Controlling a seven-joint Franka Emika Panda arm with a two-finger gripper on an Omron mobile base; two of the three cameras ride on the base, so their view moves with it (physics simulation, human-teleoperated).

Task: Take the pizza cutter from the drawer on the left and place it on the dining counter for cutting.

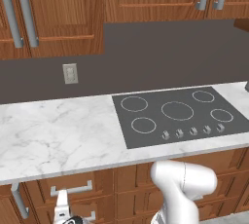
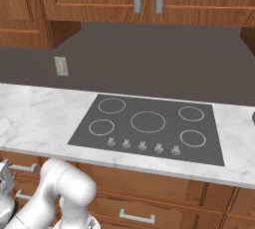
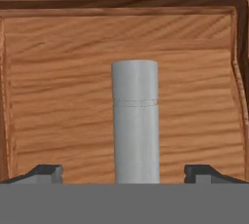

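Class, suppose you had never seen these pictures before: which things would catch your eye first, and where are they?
The black cooktop with its white burner rings, set into the white marble counter beneath wooden wall cabinets. Next, the robot's bulky white arm rising in front of the wood drawers. In the hand view, a silver bar handle stands against a drawer front, between the open fingers.

We see a white grey-veined marble counter [image 1: 58, 130] running across both base views, on reddish-brown wood drawers. Set flush into it sits a black cooktop [image 1: 177, 116] with five white burner rings and a row of small silver knobs along its front edge. Left of the cooktop we see bare marble. A dark wall backs the counter.
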